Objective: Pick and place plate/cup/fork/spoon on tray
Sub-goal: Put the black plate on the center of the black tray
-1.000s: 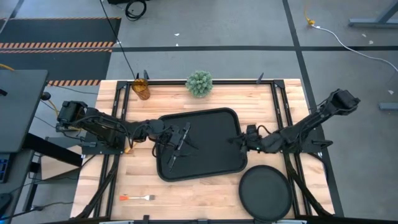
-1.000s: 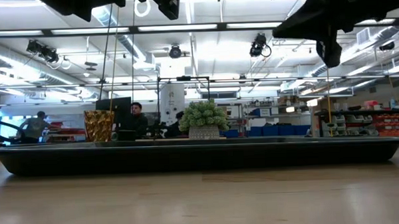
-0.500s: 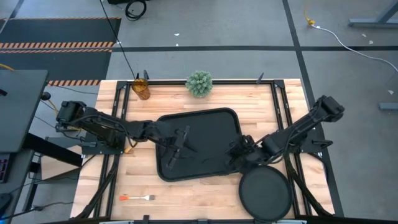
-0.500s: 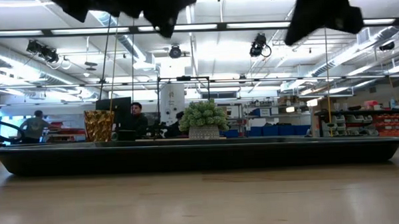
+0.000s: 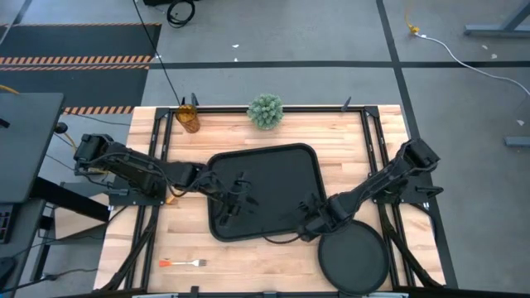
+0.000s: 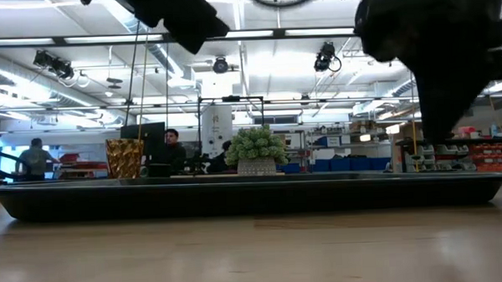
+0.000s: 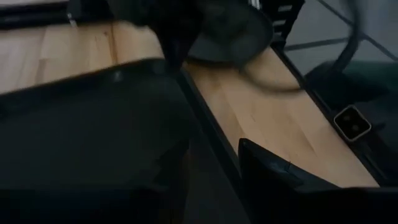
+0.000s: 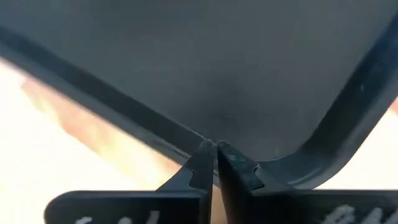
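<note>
The black rectangular tray (image 5: 269, 186) lies flat in the middle of the table. The round black plate (image 5: 354, 257) lies on the wood by the tray's near right corner. The amber cup (image 5: 189, 118) stands at the far left. The fork (image 5: 184, 263) lies near the front left edge. I do not see the spoon. My left gripper (image 5: 236, 203) hangs open over the tray's left half (image 7: 93, 143). My right gripper (image 5: 308, 222) is shut, its tips (image 8: 214, 149) at the rim of the tray's near right corner. My right gripper's shut fingertips (image 8: 205, 163) point almost straight down at the tray's rim (image 8: 155, 127) by its near right corner. I cannot tell whether they touch it. The tray lies flat on the table.
A green spiky plant (image 5: 265, 110) stands at the table's far edge, behind the tray. Dark frame rails run along the left (image 5: 153, 165) and right (image 5: 377, 149) sides of the table. Bare wood lies between the fork and the plate.
My right gripper has gone from the tray's right edge toward the table's near edge and down, ending at the tray's near right corner beside the plate. My left gripper has sunk a little over the tray's left half. Tray, plate, cup and fork have stayed put.
</note>
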Controlling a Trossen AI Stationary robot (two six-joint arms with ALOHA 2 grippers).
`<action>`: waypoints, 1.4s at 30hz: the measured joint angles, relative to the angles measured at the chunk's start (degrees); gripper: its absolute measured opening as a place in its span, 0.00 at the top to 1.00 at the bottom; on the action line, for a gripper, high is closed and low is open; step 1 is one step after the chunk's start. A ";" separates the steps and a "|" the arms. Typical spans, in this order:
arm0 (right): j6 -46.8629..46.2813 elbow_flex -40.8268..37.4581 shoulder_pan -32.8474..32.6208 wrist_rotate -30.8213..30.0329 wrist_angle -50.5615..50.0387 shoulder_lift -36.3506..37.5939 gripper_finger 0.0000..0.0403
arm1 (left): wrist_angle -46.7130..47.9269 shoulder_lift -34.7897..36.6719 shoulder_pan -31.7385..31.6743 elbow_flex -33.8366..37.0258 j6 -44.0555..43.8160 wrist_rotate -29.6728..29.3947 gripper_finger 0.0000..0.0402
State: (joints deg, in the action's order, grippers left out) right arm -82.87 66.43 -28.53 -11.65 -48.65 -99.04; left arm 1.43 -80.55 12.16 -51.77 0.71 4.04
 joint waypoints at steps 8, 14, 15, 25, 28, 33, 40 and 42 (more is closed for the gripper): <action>3.41 0.00 3.64 12.74 -0.16 -4.08 0.76 | -1.67 0.00 -0.35 -0.02 1.24 -0.23 0.65; 3.04 0.02 3.64 12.03 -0.15 -2.59 0.52 | -1.90 -0.02 -0.37 0.00 1.93 -0.46 0.65; 2.88 0.02 3.54 11.64 -0.19 -2.37 0.48 | -1.90 -0.02 -0.37 0.00 1.90 -0.45 0.65; -5.90 0.02 0.37 17.28 -0.32 -2.10 0.22 | -1.95 -0.02 -0.37 -0.01 1.51 -0.45 0.65; -10.88 0.02 -2.42 17.26 -0.31 -2.10 0.21 | -1.95 -0.02 -0.37 0.00 1.51 -0.45 0.65; -22.62 1.75 -6.63 14.72 -6.28 -2.15 0.25 | -2.21 -0.02 -0.37 0.00 1.53 -0.45 0.65; -27.54 8.07 -9.58 12.23 -18.07 -2.15 0.31 | -4.98 -0.05 -0.37 0.00 1.53 -0.43 0.65; -28.63 9.13 -10.05 11.22 -20.20 -2.14 0.32 | -5.76 -0.05 -0.37 0.00 1.53 -0.43 0.65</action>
State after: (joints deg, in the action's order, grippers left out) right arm -111.50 75.56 -38.58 -0.43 -68.85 -101.18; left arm -4.32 -80.60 11.79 -51.77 2.24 3.62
